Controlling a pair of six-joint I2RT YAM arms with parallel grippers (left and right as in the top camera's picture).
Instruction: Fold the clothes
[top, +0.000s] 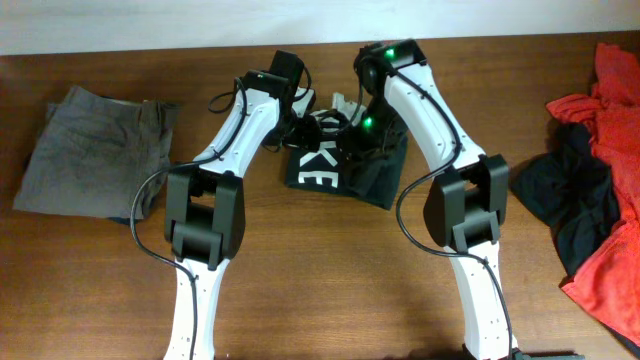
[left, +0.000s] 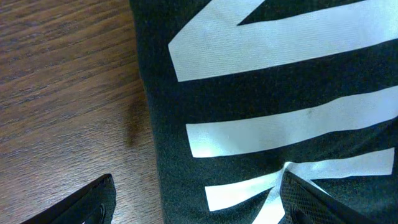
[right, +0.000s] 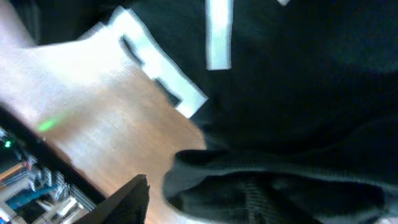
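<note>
A black shirt with white lettering (top: 335, 168) lies partly folded on the table's middle, toward the back. My left gripper (top: 298, 122) hovers low over its left edge. In the left wrist view the jaws (left: 199, 205) are open and straddle the shirt's edge (left: 261, 112), with one finger over wood and one over the print. My right gripper (top: 366, 124) is low over the shirt's upper right part. In the right wrist view only its left finger (right: 127, 200) shows, standing apart from a thick fold of black cloth (right: 267, 180). The other finger is hidden.
Folded grey trousers (top: 95, 150) lie at the left. A pile of red and black clothes (top: 595, 190) sits at the right edge. A white label (right: 165, 78) shows at the shirt's edge. Both arms arch over the table's middle (top: 320, 260).
</note>
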